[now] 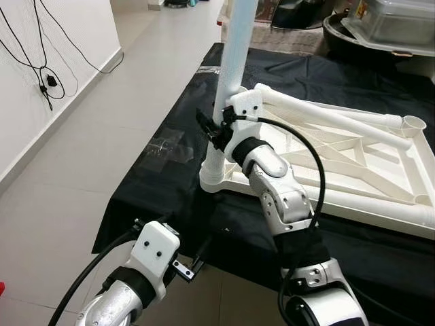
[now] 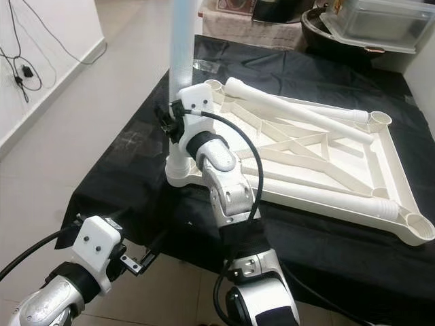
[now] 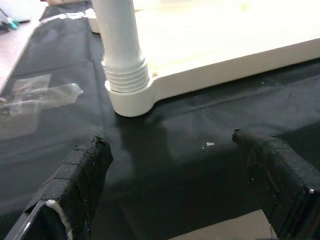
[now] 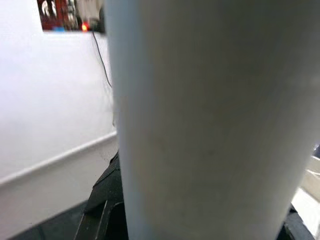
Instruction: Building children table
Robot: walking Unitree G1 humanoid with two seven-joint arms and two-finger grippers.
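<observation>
Tiled floor (image 1: 81, 156), a table with a black cloth (image 1: 170, 204) spread on it, cables (image 1: 41, 68) hanging on the white wall at left. On the cloth lies the white tabletop (image 2: 326, 170), underside up, with three loose legs (image 2: 299, 112) resting on it. One leg (image 1: 231, 81) stands upright in the near-left corner socket (image 3: 131, 100). The right end effector (image 1: 216, 130) is clenched around this upright leg. The left end effector (image 3: 175, 170) hovers released, low over the cloth edge just before the socket. Clear plastic wrap (image 3: 37, 97) lies beside the corner; a lidded bin (image 2: 377, 24) stands behind. No readable writing.
</observation>
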